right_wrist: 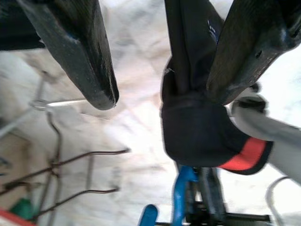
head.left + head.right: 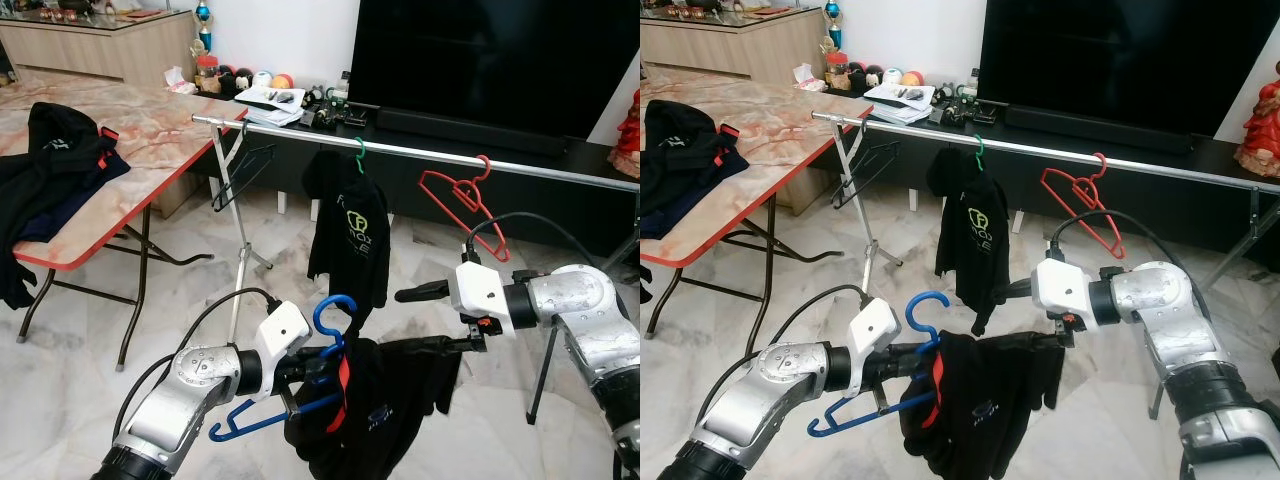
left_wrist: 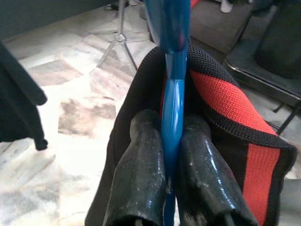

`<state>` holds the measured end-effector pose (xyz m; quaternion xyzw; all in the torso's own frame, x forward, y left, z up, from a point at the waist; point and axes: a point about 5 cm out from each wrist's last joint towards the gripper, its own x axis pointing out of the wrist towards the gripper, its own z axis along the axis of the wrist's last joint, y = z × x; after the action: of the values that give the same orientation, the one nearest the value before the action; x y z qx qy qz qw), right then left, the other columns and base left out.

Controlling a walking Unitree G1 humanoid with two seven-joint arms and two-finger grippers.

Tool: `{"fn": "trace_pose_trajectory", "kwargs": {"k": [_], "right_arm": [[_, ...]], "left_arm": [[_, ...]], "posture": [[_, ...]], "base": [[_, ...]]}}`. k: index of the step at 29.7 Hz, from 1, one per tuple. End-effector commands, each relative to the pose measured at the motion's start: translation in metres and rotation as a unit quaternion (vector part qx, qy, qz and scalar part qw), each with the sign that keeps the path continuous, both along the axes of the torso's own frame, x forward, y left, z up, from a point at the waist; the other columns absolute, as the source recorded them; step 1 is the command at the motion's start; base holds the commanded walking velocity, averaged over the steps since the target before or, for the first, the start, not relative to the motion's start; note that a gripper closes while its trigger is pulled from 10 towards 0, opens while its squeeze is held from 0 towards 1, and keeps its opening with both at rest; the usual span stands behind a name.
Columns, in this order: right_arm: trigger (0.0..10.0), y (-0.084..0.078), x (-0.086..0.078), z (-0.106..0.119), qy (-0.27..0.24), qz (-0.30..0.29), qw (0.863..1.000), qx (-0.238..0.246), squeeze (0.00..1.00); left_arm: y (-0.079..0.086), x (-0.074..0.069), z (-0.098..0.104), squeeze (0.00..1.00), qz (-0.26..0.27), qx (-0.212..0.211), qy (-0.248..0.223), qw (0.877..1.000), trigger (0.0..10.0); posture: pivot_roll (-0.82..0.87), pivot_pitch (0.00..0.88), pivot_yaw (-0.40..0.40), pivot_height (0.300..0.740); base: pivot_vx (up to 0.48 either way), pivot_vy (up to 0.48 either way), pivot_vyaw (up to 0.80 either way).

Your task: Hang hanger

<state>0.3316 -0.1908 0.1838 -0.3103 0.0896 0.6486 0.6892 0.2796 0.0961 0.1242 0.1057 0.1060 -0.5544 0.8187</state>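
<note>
A blue hanger carries a black shirt with a red collar band. My left gripper is shut on the hanger's neck just below the hook, low in front of me. My right gripper stands open beside the shirt's right shoulder. One of its fingers is in free air and the other finger lies against the black cloth. The silver clothes rail runs across the room above and beyond both grippers.
On the rail hang a black wire hanger, a green hanger with a black shirt and an empty red hanger. A folding table with dark clothes stands left. A TV and low bench are behind the rail.
</note>
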Motion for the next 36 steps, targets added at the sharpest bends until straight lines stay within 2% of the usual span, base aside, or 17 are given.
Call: {"fn": "trace_pose_trajectory", "kwargs": {"k": [1,7,12,24,36], "right_arm": [[10.0,0.003,0.001,0.003,0.002,0.022,1.0,-0.006,0.0],[10.0,0.006,-0.005,-0.007,0.042,0.066,0.997,-0.022,0.0],[10.0,0.005,-0.007,-0.014,0.058,0.075,0.995,-0.027,0.0],[10.0,0.019,-0.005,-0.029,0.052,0.073,0.996,-0.024,0.0],[10.0,0.02,-0.011,-0.046,0.078,0.09,0.991,-0.063,0.0]], "left_arm": [[-0.006,-0.002,0.012,0.0,-0.024,-0.005,-0.041,0.999,10.0],[-0.009,-0.002,0.013,0.0,-0.038,0.001,-0.051,0.998,10.0],[-0.011,-0.002,0.012,0.0,-0.042,0.002,-0.053,0.998,10.0],[-0.019,-0.008,0.013,0.0,-0.07,0.003,-0.053,0.996,10.0],[-0.025,-0.011,0.016,0.0,-0.085,0.001,-0.059,0.995,10.0]], "posture": [[0.12,0.0,-0.095,0.74],[0.13,0.0,-0.094,0.74],[0.13,0.0,-0.093,0.74],[0.13,0.0,-0.094,0.74],[0.15,0.0,-0.1,0.74]], "base": [[0.0,0.0,0.0],[0.0,0.0,0.0],[0.0,0.0,0.0],[0.0,0.0,0.0],[0.0,0.0,0.0]]}}
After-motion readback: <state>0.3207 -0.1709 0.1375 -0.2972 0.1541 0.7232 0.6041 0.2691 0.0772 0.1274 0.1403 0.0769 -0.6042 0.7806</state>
